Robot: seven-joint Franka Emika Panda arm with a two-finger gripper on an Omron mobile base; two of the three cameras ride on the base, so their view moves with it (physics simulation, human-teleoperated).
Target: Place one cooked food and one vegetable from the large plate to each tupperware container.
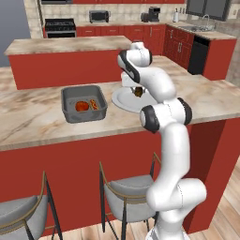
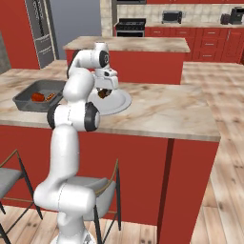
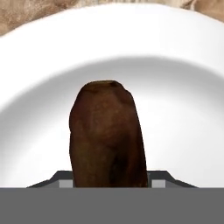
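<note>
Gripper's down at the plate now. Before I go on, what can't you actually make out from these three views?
- The gripper fingertips: the brown food shows between them in the hand view, but contact is unclear.
- The large plate: the arm blocks much of it from the left base.
- The dark container: two reddish items inside, too small to identify.
- The second container: cannot be made out.

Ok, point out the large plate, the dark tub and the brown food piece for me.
large plate (image 3: 183, 78), hand view, bare white inner surface.
dark tub (image 1: 69, 115), left base view, front wall.
brown food piece (image 3: 107, 135), hand view, middle of its body.
</note>
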